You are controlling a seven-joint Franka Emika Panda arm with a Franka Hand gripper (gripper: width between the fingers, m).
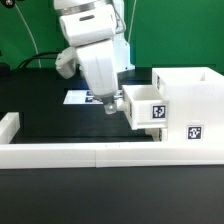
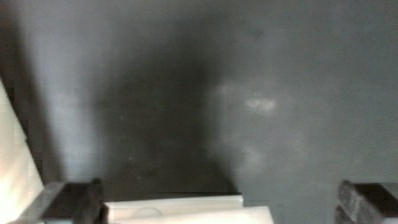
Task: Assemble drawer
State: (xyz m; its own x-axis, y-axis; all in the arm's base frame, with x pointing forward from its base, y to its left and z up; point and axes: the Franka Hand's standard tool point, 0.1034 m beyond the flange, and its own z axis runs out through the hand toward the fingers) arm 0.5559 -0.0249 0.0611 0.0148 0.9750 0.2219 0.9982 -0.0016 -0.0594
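The white box casing [image 1: 188, 95] stands at the exterior view's right, with a tag on its front. One white tray [image 1: 146, 106] sticks partway out of the casing's open side toward the exterior view's left. I can make out a second tray below it. My gripper [image 1: 110, 104] hangs just at the tray's outer end. In the wrist view my gripper [image 2: 221, 195] is open, its dark fingers [image 2: 71, 200] set wide apart. A white edge of the tray [image 2: 178, 211] lies between them, nearer one finger and touching neither.
The low white border rail [image 1: 90, 154] runs along the front and turns up at the exterior view's left [image 1: 10, 126]; it also shows in the wrist view [image 2: 15, 150]. The marker board [image 1: 78, 98] lies behind my gripper on the black table [image 1: 50, 118].
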